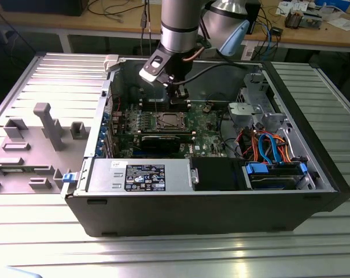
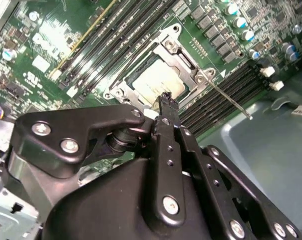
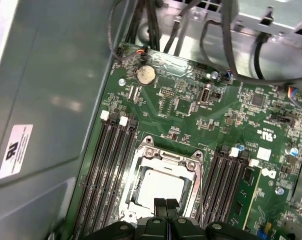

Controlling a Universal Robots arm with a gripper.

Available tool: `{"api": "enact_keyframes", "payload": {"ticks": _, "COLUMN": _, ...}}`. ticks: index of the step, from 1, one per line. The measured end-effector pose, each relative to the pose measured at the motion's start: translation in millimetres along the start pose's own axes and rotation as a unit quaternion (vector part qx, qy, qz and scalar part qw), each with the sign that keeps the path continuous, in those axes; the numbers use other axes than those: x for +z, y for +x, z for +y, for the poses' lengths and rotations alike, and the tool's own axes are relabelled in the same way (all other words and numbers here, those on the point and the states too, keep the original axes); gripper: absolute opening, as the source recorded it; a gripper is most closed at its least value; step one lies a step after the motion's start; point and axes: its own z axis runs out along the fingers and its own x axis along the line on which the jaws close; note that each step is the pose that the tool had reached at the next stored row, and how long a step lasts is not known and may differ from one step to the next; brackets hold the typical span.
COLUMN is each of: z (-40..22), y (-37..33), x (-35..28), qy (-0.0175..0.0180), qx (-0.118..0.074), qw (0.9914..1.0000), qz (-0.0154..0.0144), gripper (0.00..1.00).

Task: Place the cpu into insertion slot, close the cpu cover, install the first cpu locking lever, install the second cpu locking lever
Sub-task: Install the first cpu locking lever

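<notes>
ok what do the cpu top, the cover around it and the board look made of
The cpu: pale grey metal top, matte, with a soft sheen. The cpu cover: thin bright silver sheet metal, probably steel, glinting at its stamped edges. The circuit board: glossy green laminate, likely fibreglass, carrying soldered parts.

Open computer case (image 1: 209, 214) sits mid-table on the ribbed metal table (image 1: 163, 255). Grey power box (image 1: 140, 176) lies along the case's near wall, with blue and orange cables (image 1: 270, 145) at the case's corner on the exterior view's right. Grey fixture blocks (image 1: 47, 124) stand at the table's edge on the exterior view's left. Coin battery (image 3: 146, 74) sits at the green circuit board's (image 3: 190, 107) edge, and black memory slots (image 3: 108, 165) run along the board.
</notes>
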Motion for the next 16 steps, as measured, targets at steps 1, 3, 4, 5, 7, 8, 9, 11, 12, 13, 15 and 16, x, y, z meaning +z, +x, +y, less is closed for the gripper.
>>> {"api": "enact_keyframes", "payload": {"ticks": 1, "z": 0.0, "y": 0.0, "x": 0.0, "qy": 0.0002, "qx": -0.008, "qw": 0.99997, "qz": 0.0, "gripper": 0.11}}
{"api": "enact_keyframes", "payload": {"ticks": 3, "z": 0.0, "y": 0.0, "x": 0.0, "qy": 0.0004, "qx": -0.022, "qw": 0.99976, "qz": 0.0, "gripper": 0.11}}
{"api": "enact_keyframes", "payload": {"ticks": 4, "z": 0.0, "y": 0.0, "x": 0.0, "qy": 0.0006, "qx": -0.028, "qw": 0.9996, "qz": 0.0, "gripper": 0.11}}
{"api": "enact_keyframes", "payload": {"ticks": 5, "z": 0.0, "y": 0.0, "x": 0.1, "qy": 0.0008, "qx": -0.038, "qw": 0.99928, "qz": 0.0, "gripper": 0.11}}
{"api": "enact_keyframes", "payload": {"ticks": 7, "z": 0.0, "y": 0.0, "x": 0.0, "qy": 0.0012, "qx": -0.055, "qw": 0.99849, "qz": -0.0001, "gripper": 0.11}}
{"api": "enact_keyframes", "payload": {"ticks": 8, "z": 0.0, "y": 0.0, "x": 0.1, "qy": 0.0015, "qx": -0.071, "qw": 0.99749, "qz": -0.0001, "gripper": 0.11}}
{"api": "enact_keyframes", "payload": {"ticks": 9, "z": 0.0, "y": 0.0, "x": 0.1, "qy": 0.0017, "qx": -0.082, "qw": 0.99663, "qz": -0.0001, "gripper": 0.11}}
{"api": "enact_keyframes", "payload": {"ticks": 11, "z": 0.0, "y": 0.0, "x": 0.1, "qy": 0.002, "qx": -0.096, "qw": 0.99542, "qz": -0.0002, "gripper": 0.11}}
{"api": "enact_keyframes", "payload": {"ticks": 12, "z": 0.0, "y": 0.0, "x": 0.1, "qy": 0.0022, "qx": -0.104, "qw": 0.99455, "qz": -0.0002, "gripper": 0.11}}
{"api": "enact_keyframes", "payload": {"ticks": 13, "z": 0.0, "y": 0.0, "x": 0.1, "qy": 0.0023, "qx": -0.109, "qw": 0.99402, "qz": -0.0002, "gripper": 0.11}}
{"api": "enact_keyframes", "payload": {"ticks": 15, "z": 0.0, "y": 0.0, "x": 0.1, "qy": 0.0025, "qx": -0.12, "qw": 0.99276, "qz": -0.0002, "gripper": 0.11}}
{"api": "enact_keyframes", "payload": {"ticks": 16, "z": 0.0, "y": 0.0, "x": 0.1, "qy": 0.0027, "qx": -0.129, "qw": 0.99163, "qz": -0.0002, "gripper": 0.11}}
